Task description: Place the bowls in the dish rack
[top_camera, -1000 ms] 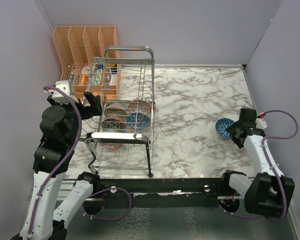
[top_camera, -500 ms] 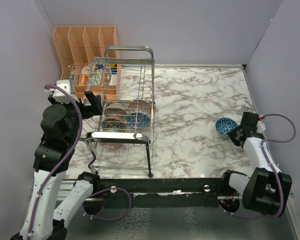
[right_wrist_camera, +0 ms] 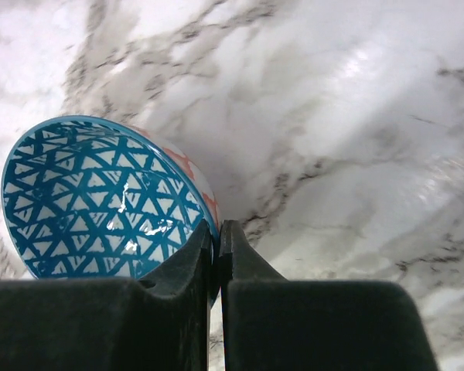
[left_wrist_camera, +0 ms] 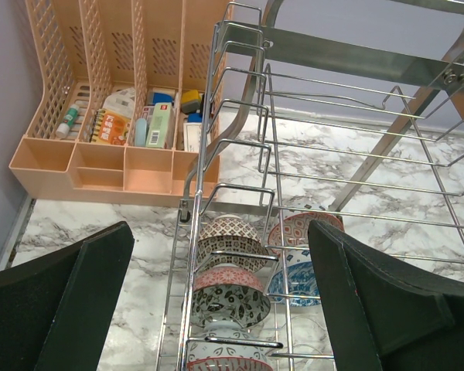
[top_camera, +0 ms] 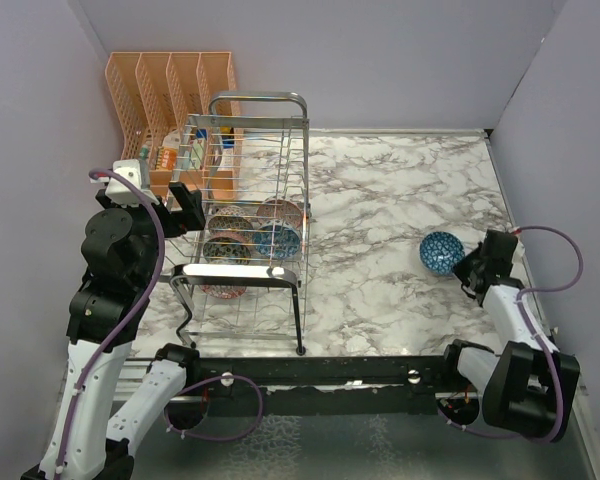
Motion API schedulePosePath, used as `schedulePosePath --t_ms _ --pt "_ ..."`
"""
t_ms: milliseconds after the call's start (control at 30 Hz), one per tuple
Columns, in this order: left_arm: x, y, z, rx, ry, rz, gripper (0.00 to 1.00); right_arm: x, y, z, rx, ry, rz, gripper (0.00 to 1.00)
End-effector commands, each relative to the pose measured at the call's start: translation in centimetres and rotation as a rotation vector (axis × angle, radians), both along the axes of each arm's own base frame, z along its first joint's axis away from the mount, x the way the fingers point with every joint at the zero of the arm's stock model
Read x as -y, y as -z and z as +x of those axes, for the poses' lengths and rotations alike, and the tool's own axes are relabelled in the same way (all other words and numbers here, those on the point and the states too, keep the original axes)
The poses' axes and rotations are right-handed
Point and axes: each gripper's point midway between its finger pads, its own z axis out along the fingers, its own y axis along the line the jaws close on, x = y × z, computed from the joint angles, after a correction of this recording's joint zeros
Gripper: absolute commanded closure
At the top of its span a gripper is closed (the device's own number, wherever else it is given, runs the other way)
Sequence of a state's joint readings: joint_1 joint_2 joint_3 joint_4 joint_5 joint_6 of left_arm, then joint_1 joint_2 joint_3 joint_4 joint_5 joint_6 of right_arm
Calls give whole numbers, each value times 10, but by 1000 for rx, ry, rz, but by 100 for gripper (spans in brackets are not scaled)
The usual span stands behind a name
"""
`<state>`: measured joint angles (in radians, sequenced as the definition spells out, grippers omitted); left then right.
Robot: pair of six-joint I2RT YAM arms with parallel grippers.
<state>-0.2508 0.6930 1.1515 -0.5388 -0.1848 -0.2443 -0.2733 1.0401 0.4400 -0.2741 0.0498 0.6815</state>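
One blue bowl [right_wrist_camera: 100, 197] is pinched by its rim in your right claw [right_wrist_camera: 216, 232], jaws all but shut; dish rack [top_camera: 258, 98] stands well apart, off that claw's left side.

Open table [top_camera: 380, 215] between dish rack [top_camera: 248, 205] and blue bowl [top_camera: 441, 252]; handle bars [top_camera: 258, 98] overhead

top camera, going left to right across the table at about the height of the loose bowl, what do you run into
left gripper → dish rack → blue bowl → right gripper, shut on the bowl's rim. The orange organizer overlaps the rack, so it is left out.
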Motion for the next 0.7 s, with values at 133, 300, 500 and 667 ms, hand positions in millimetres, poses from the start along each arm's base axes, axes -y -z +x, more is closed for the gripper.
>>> schedulePosePath --t_ms 133,300,500,667 --pt "2 13 2 -55 8 10 1 -83 -98 63 427 -422 -94 99" --pt "0 5 -1 -44 -3 3 1 -154 -127 64 521 -617 -168 99" --pt "-4 -4 -8 -29 -22 -13 1 -226 -134 56 595 -808 -210 99" --pt "-10 -11 -12 -19 -50 -15 1 -293 -153 40 697 -973 -341 99"
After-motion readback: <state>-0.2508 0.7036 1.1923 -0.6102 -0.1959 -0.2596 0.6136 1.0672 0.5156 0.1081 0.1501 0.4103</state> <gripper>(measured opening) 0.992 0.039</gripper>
